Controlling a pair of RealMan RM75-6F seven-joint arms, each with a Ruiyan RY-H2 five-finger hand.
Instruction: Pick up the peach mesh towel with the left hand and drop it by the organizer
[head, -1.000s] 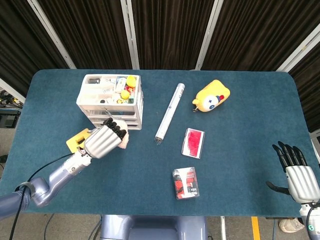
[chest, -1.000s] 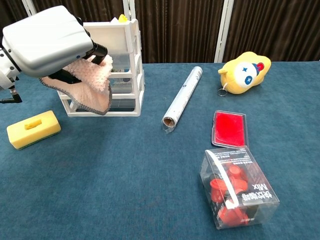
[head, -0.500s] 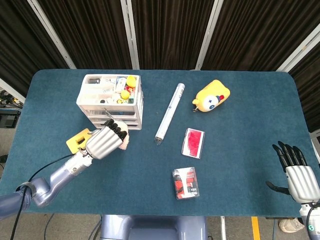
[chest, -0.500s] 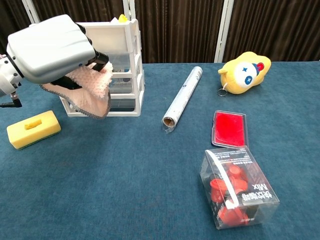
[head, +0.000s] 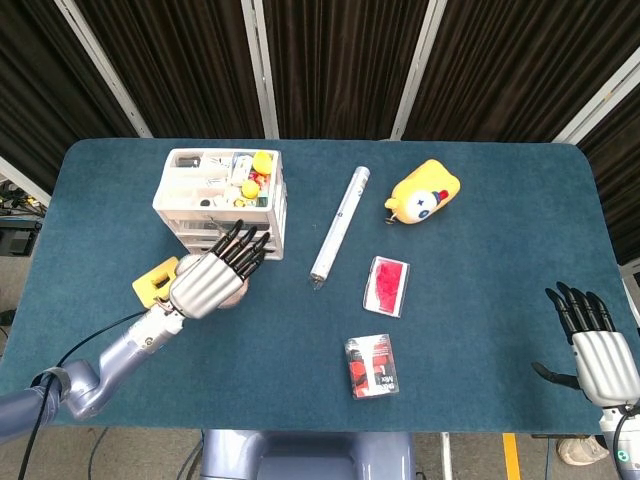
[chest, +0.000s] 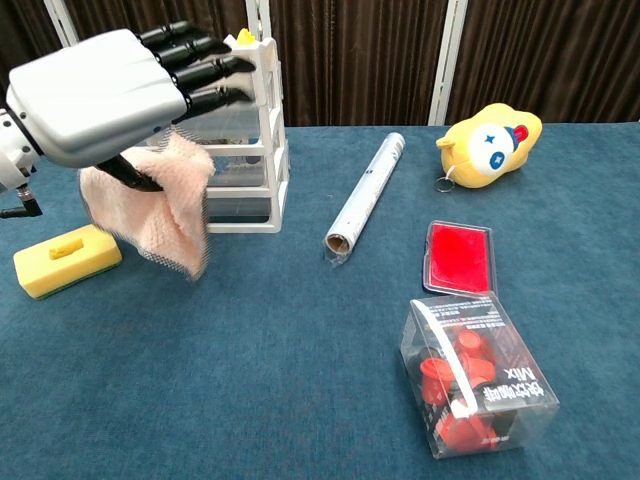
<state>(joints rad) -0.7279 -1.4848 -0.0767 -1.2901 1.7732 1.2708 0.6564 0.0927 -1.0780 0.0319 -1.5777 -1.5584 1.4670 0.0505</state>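
Blue table (chest: 300, 380); peach mesh towel (chest: 160, 205) draped, drooping beneath left robot hand (chest: 105, 95), fingers splayed wide.

The left hand (chest: 110, 95) hangs over the worktop (chest: 280, 350) with fingers (chest: 205, 72) stretched out toward the white drawer organizer (chest: 245, 130). Below its palm droops the peach mesh towel (chest: 160, 210), beside a yellow sponge (chest: 67, 259).

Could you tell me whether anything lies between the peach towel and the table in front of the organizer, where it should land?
Nothing visible does. The peach mesh towel hangs under the left hand, whose fingers are spread, just in front of the white organizer. The yellow sponge lies off to the side, not under it.
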